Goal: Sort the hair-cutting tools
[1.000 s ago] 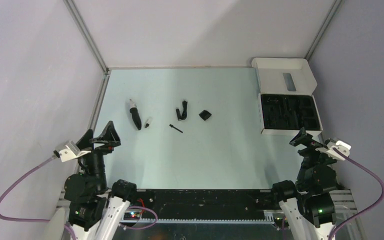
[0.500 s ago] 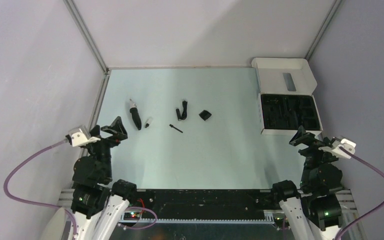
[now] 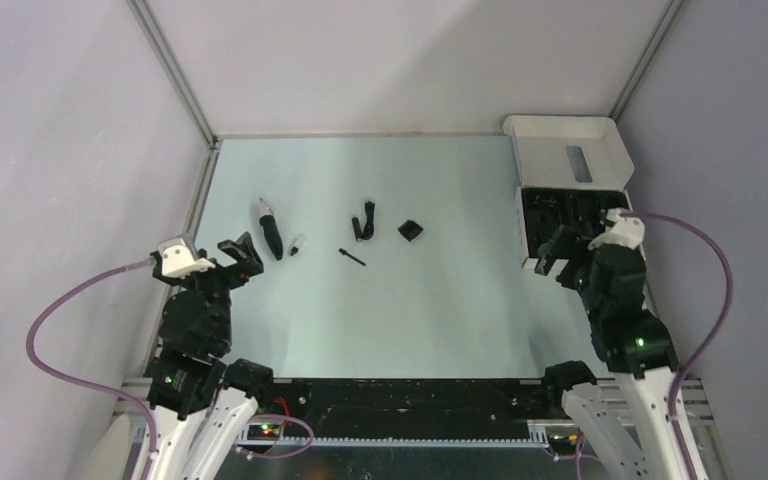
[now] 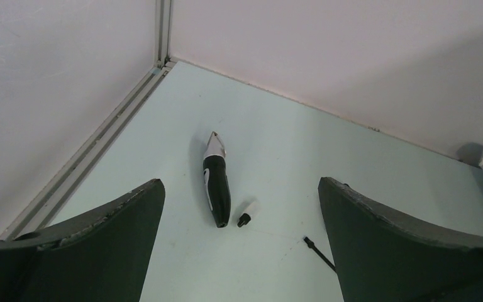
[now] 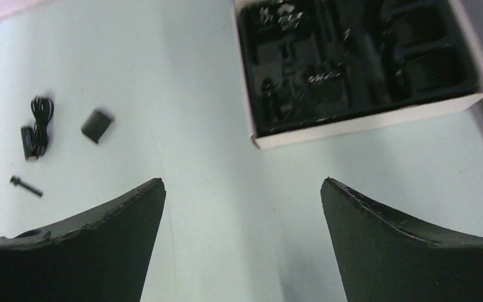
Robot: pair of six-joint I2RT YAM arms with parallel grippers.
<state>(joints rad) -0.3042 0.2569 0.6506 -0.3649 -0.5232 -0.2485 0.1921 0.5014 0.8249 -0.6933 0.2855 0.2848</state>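
The hair-cutting tools lie on the pale table. A tapered black trimmer body [image 3: 271, 229] with a silver tip lies at the left, with a small white piece with a black end [image 3: 296, 244] beside it. A thin stick [image 3: 352, 256], short cylinders with a coiled cord [image 3: 363, 221] and a squarish comb attachment [image 3: 410, 231] lie in the middle. My left gripper [image 3: 239, 251] is open and empty, just short of the trimmer [image 4: 217, 186], the small piece [image 4: 244, 219] and the stick [image 4: 319, 253]. My right gripper [image 3: 559, 252] is open and empty at the near left corner of the box.
A white box [image 3: 528, 262] with a black moulded insert stands at the right, its lid [image 3: 568, 153] open toward the back; it also shows in the right wrist view [image 5: 365, 123]. Walls close the left, back and right sides.
Both arms have swung out from their bases. The left gripper moved right toward the trimmer body. The right gripper moved left and forward to the box's near corner.
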